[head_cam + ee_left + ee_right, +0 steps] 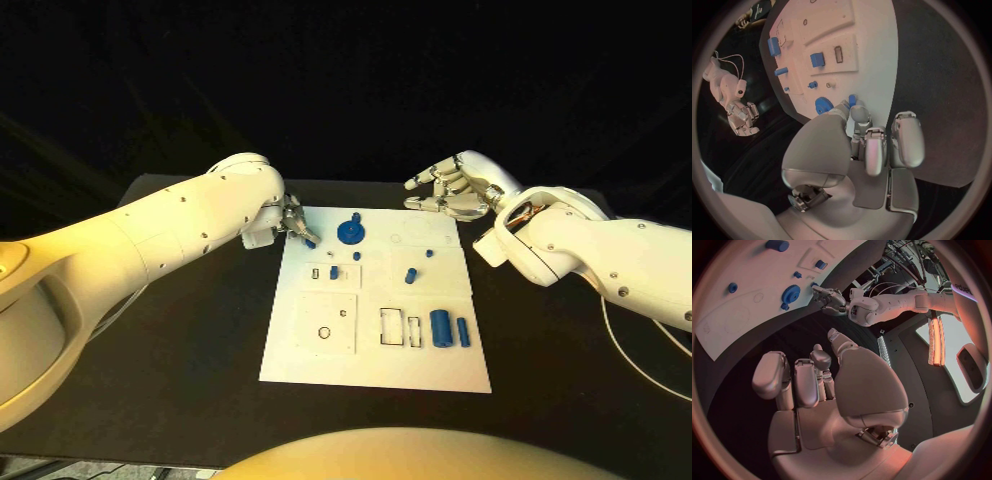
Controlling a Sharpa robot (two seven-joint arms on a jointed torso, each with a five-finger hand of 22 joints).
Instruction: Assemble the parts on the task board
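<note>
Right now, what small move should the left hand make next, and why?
Probably lift the small blue peg held in its fingertips: the left hand sits at the white task board's far corner beside the blue gear, while the right hand hovers empty.

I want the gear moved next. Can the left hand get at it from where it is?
Probably yes: the left hand sits at the task board edge beside the blue gear, nothing between them.

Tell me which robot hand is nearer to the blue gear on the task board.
Left. The left robot hand sits at the board's far left edge, just beside the blue gear. The right robot hand hovers past the task board's far right corner, farther off.
</note>
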